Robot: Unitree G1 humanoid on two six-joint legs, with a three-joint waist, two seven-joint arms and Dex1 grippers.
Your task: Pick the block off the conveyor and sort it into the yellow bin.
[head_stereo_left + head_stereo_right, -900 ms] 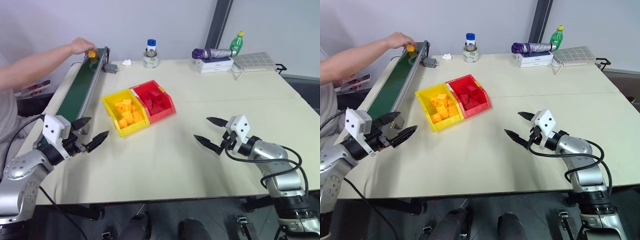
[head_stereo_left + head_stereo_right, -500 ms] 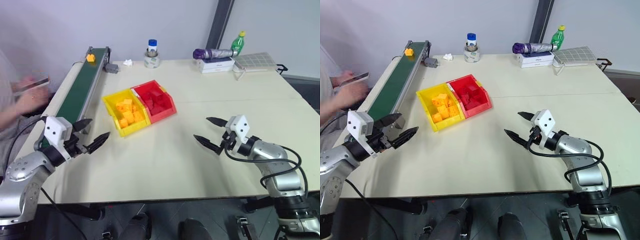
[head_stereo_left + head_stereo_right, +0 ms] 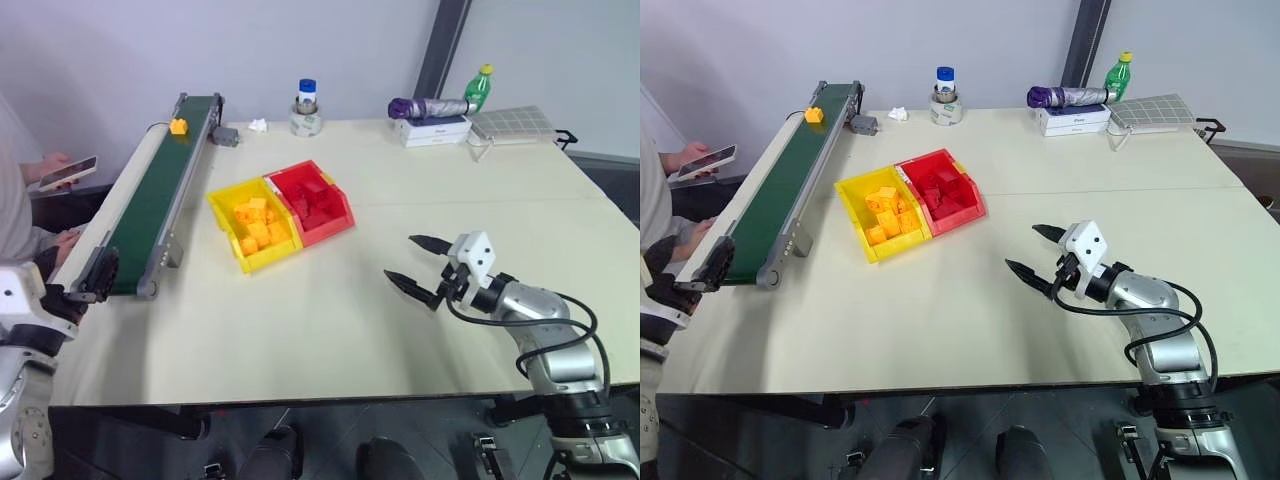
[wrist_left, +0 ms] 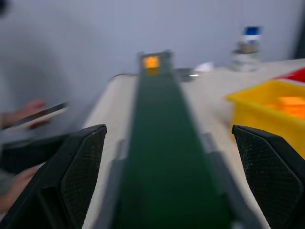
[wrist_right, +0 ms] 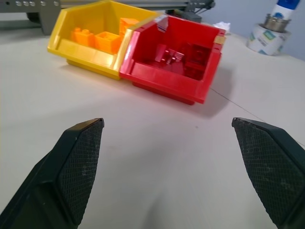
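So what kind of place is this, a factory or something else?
Probably a lab or office test setup rather than a factory. A small tabletop conveyor carries one block toward joined yellow bin and red bin on an ordinary table, with a folded umbrella and a green bottle behind.

Two black fingers (image 5: 78,164) of the right gripper (image 5: 169,171) are spread wide over a pale worktop (image 5: 157,143). Beyond them, a yellow bin (image 5: 83,57) of orange blocks (image 5: 97,39) is joined to a red bin (image 5: 171,71) of red blocks (image 5: 183,56).
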